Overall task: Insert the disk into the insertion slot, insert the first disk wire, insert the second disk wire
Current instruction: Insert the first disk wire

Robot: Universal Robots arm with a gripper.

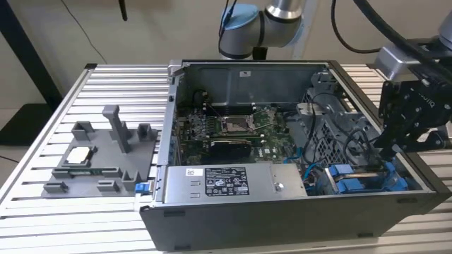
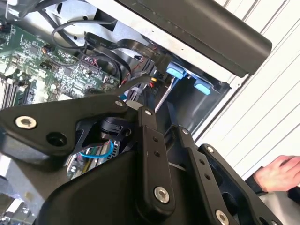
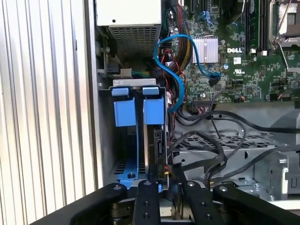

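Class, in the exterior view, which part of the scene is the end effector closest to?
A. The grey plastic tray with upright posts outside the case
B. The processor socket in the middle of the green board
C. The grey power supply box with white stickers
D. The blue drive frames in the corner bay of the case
D: in the exterior view the end effector hangs just above the blue drive frames in the corner bay of the case.

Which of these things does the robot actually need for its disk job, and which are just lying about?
Job in hand: gripper, blue-framed disk, drive bay slot, blue cable (probably a disk wire).
Lying about: grey fixture tray, power supply box, motherboard, person's hand.
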